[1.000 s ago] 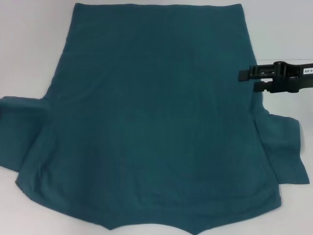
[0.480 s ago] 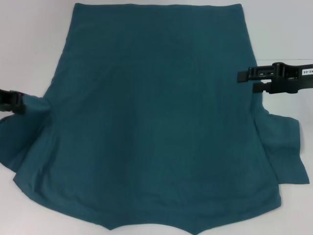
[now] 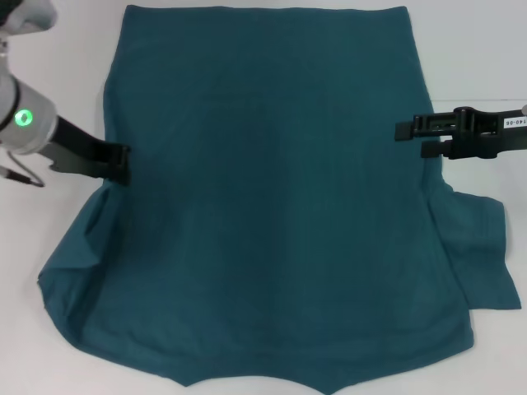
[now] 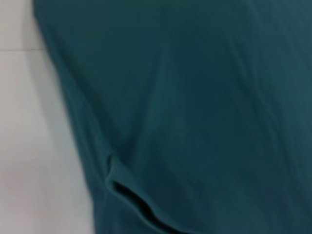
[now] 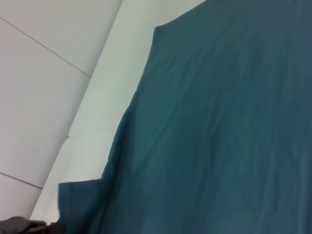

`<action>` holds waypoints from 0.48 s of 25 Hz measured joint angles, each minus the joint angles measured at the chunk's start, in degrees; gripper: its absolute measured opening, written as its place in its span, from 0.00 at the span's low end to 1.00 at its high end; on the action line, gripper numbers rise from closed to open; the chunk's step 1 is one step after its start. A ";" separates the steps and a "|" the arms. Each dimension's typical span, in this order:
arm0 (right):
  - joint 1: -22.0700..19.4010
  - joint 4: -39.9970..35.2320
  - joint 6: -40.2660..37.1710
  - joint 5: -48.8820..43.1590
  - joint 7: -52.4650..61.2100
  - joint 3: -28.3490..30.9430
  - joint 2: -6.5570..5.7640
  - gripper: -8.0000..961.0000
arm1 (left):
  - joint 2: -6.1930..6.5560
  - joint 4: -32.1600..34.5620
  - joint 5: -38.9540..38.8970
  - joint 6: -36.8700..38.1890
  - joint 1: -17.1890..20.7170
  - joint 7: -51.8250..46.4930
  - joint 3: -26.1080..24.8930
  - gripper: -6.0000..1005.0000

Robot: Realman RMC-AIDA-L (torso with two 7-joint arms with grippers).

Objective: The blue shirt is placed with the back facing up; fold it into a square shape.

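A blue shirt (image 3: 263, 197) lies spread plain side up across a white tabletop (image 3: 66, 66), its straight hem at the far edge and its shoulders nearest the robot's body, the head view shows. The left claw (image 3: 123, 164) sits at the shirt's left edge, its dark fingers on the cloth where the left sleeve is folded in over the body; whether it is pinching the fabric or merely touching it cannot be told. The left wrist view shows only the shirt's edge (image 4: 195, 117) with a small rolled fold of cloth against the tabletop (image 4: 29, 146) (none of that arm's own fingers appear). On the other side, the right claw (image 3: 412, 138) reaches in over the shirt's right edge, its two dark fingers spread wide apart with nothing between them. The right sleeve (image 3: 482, 255) lies flat, sticking out on the tabletop. The right wrist view looks along the shirt's side (image 5: 219, 126).
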 joint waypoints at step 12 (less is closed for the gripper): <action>-0.33 0.09 0.20 0.03 0.38 0.28 0.04 0.89 | 1.00 -8.48 2.18 -8.59 -2.27 -3.02 0.20 0.01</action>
